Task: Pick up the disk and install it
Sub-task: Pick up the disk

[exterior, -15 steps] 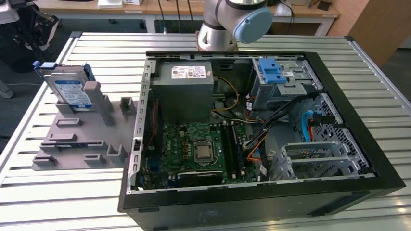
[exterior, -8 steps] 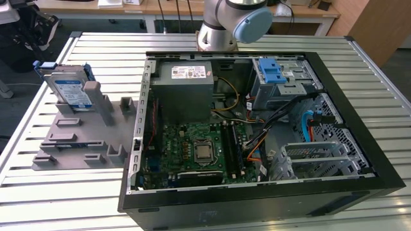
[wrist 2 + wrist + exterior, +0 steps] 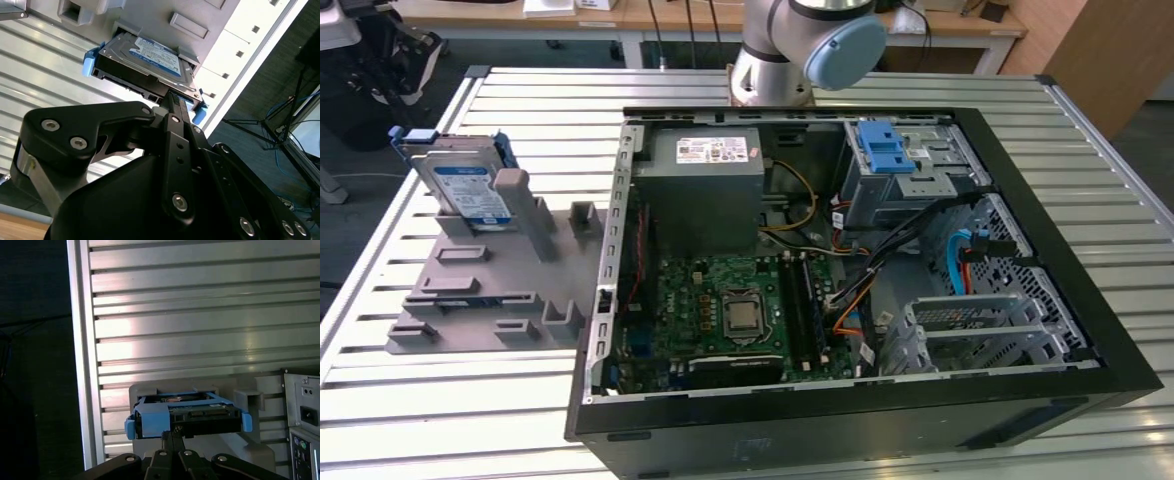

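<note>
The disk [image 3: 464, 185], a silver drive with a blue-and-white label in a blue carrier, stands on edge in a slot of the grey holder [image 3: 480, 290] at the exterior view's left. Both wrist views look at it end-on: the disk [image 3: 150, 62] [image 3: 185, 412] sits in the holder's slot with its blue carrier ends sticking out on both sides. My gripper [image 3: 172, 436] [image 3: 172, 100] points at the disk's near edge, its thin black fingers pressed together with nothing between them. How far the tips are from the disk I cannot tell.
An open computer case [image 3: 1067, 230] lies on the slatted metal table [image 3: 520, 90], with a grey cage with a blue latch [image 3: 887, 150] at its far right corner. The case's rear panel [image 3: 302, 415] is beside the holder. The table edge [image 3: 80, 365] drops off close by.
</note>
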